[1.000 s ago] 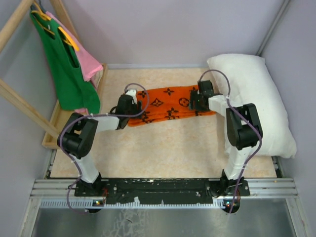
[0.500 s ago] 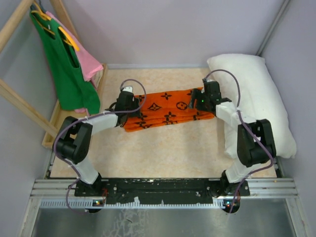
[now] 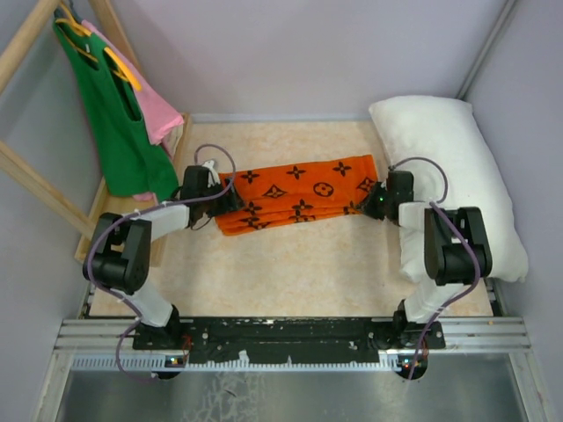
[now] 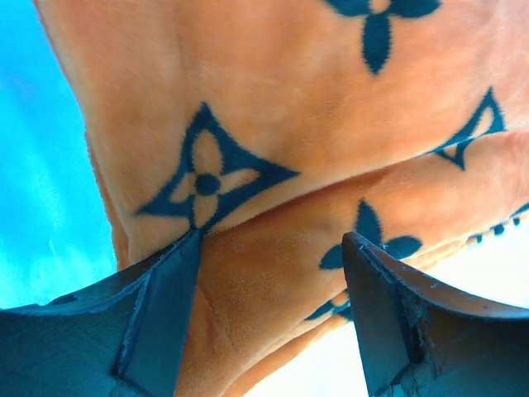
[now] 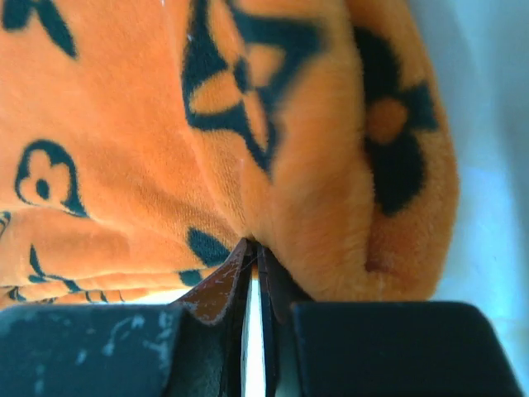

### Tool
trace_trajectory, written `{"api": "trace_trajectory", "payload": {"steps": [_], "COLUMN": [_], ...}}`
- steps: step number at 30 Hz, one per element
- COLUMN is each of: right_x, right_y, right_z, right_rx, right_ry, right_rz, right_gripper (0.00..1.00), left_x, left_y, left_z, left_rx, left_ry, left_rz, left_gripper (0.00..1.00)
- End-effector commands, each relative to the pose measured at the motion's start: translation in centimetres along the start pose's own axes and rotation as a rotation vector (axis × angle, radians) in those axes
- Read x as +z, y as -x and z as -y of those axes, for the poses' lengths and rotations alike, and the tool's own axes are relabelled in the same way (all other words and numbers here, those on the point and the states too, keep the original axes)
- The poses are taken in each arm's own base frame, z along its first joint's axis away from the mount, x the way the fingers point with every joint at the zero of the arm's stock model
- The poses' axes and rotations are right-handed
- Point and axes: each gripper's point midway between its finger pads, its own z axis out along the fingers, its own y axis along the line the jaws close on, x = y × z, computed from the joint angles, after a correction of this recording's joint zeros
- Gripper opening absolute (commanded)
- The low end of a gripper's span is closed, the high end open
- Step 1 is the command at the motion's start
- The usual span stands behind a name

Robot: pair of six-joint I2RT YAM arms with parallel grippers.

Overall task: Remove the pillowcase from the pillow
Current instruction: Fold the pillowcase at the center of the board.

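The orange pillowcase [image 3: 299, 193] with black motifs lies folded in layers on the table, off the pillow. The plump white pillow [image 3: 457, 176] rests along the right side, bare. My left gripper [image 3: 222, 199] is at the pillowcase's left end, open; in the left wrist view its fingers [image 4: 165, 306] stand wide apart either side of a folded orange layer [image 4: 273, 165]. My right gripper [image 3: 369, 204] is at the pillowcase's right end. In the right wrist view its jaws [image 5: 254, 248] are nearly together, tips pressed into a fold of the orange fabric [image 5: 314, 190], with no cloth visible in the slit between them.
A green tank top [image 3: 119, 114] and a pink garment [image 3: 157, 110] hang from a wooden rack [image 3: 35, 176] at the back left. Grey walls close in the back and right. The metal rail [image 3: 290, 334] with both arm bases runs along the near edge.
Both grippers slid outward to the pillowcase's ends, left one leftward, right one rightward and nearer. The right jaws went from wide apart to nearly together. The pillowcase settled flatter.
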Motion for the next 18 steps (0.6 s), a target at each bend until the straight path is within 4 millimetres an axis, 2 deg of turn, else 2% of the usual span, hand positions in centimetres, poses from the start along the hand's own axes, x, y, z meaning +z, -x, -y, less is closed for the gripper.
{"api": "trace_trajectory", "payload": {"steps": [1, 5, 8, 9, 11, 13, 16, 18], "right_x": [0.8, 0.3, -1.4, -1.9, -2.7, -3.5, -4.5, -5.1], "right_y": [-1.4, -1.1, 0.5, 0.7, 1.3, 1.5, 1.5, 1.3], "right_z": [-1.6, -1.6, -4.0, -4.9, -6.9, -8.8, -11.1, -12.3], "right_rx": [0.009, -0.009, 0.001, -0.004, -0.042, -0.092, -0.147, -0.174], "right_ry": [0.115, 0.102, 0.181, 0.209, 0.258, 0.290, 0.337, 0.371], "right_rz": [-0.018, -0.009, 0.057, 0.067, 0.081, 0.084, 0.076, 0.068], "right_gripper": [0.07, 0.07, 0.11, 0.16, 0.21, 0.27, 0.43, 0.55], "left_x": [-2.0, -4.4, -6.5, -7.1, -8.0, -8.7, -9.0, -9.0], "left_y": [-1.8, 0.4, 2.6, 3.0, 3.9, 4.3, 4.2, 3.4], "left_z": [-0.2, -1.1, -1.8, -2.1, -3.0, -4.0, -5.9, -7.1], "left_rx": [-0.139, -0.131, -0.226, -0.259, -0.308, -0.322, -0.317, -0.322], "left_ry": [-0.173, -0.178, -0.219, -0.241, -0.263, -0.265, -0.205, -0.168], "left_rz": [-0.041, 0.024, 0.072, 0.083, 0.100, 0.104, 0.081, 0.045], "left_gripper": [0.76, 0.81, 0.85, 0.86, 0.88, 0.96, 0.98, 0.98]}}
